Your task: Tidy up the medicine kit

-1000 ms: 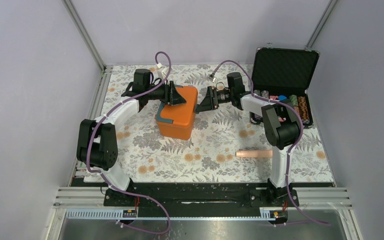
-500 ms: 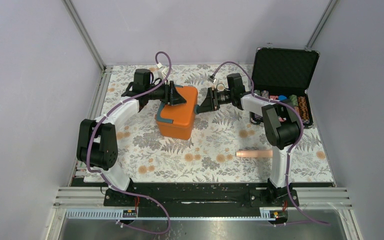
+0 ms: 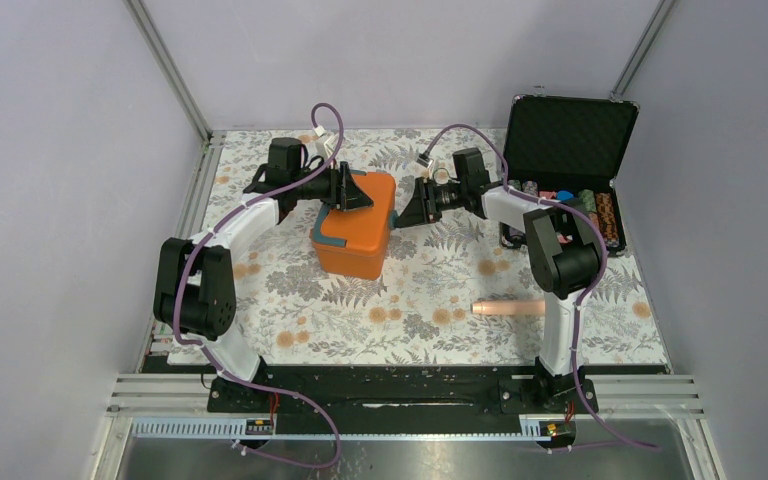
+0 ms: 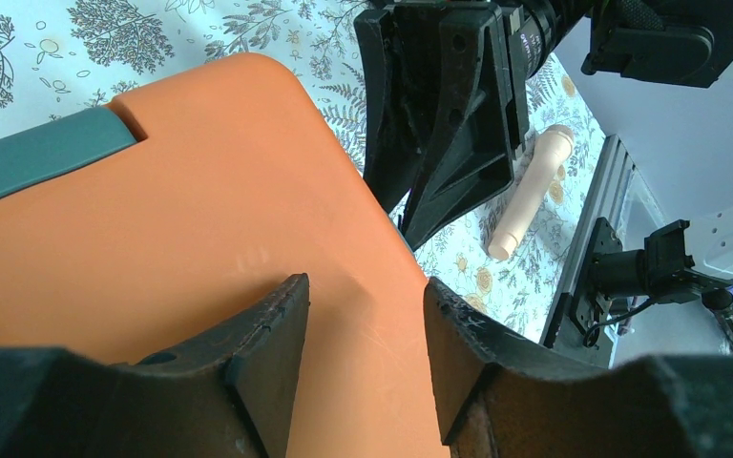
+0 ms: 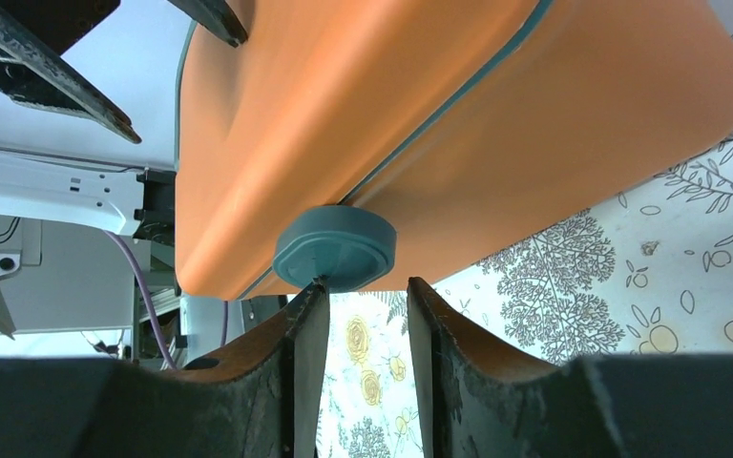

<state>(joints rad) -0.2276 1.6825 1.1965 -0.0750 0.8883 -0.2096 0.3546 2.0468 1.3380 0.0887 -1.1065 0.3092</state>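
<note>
Your two arms meet over the flower-printed tablecloth [image 3: 430, 330], one on each side of the medicine kit.

At the far right corner, the black case [image 3: 570, 135] stands with its foam-lined lid raised. Rows of poker chips [image 3: 595, 210] show in its base.

The medicine kit [image 3: 360, 245], a bright orange box, sits left of centre on the far half of the cloth. Its lid is down, and the grey-teal latch [image 3: 328, 238] is on its near-left edge.

Your left gripper [image 3: 352, 192] is over the far end of the lid. In the left wrist view its jaws are parted and hold nothing; only bare orange plastic shows between them.

Your right gripper [image 3: 403, 212] points at the kit's right side. In the right wrist view its fingers [image 5: 301, 353] stand a narrow gap apart, with only tablecloth visible between them. The tips are right at a round teal knob [image 5: 336, 250] on the seam between lid and base. You cannot tell whether they touch it, and they are not clamped on it.

A pale, peach-coloured cylinder [image 3: 508, 307] lies on its side near the right arm, well apart from the kit.
</note>
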